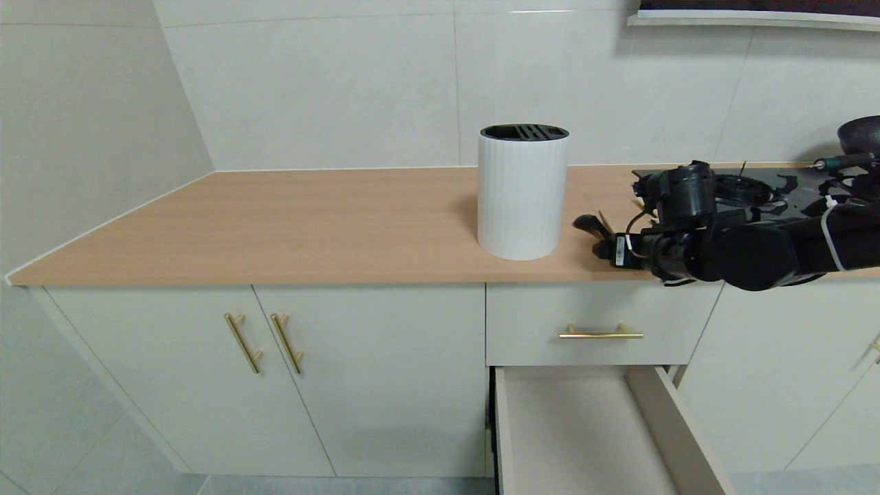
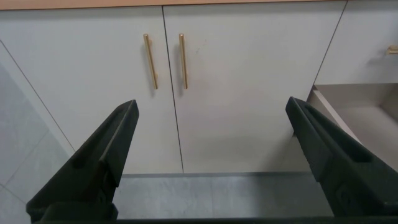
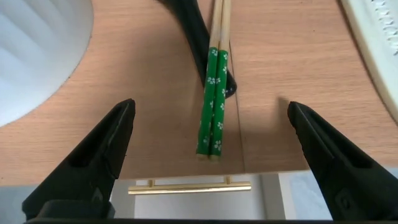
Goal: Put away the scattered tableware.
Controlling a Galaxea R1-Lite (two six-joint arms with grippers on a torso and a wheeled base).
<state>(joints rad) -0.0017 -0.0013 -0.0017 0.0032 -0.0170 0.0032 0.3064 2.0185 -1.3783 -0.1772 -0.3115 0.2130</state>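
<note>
A pair of wooden chopsticks [image 3: 212, 106] with green flowered ends lies on the wooden counter [image 1: 309, 220], across a black utensil handle [image 3: 198, 43]. Both rest just right of the white ribbed utensil holder [image 1: 522, 192], near the counter's front edge. My right gripper [image 3: 210, 112] hovers over them, open, one finger on each side of the green ends. In the head view it [image 1: 608, 246] sits beside the chopsticks [image 1: 605, 221]. My left gripper [image 2: 211, 112] hangs open and low, facing the cupboard doors, holding nothing.
Under the counter a drawer [image 1: 584, 426] stands pulled out and bare inside, below a shut drawer with a gold handle [image 1: 600, 335]. A black hob [image 1: 756, 185] and a dark pan [image 1: 859, 134] occupy the counter's right end. The holder's wall [image 3: 37, 56] is close beside the right gripper.
</note>
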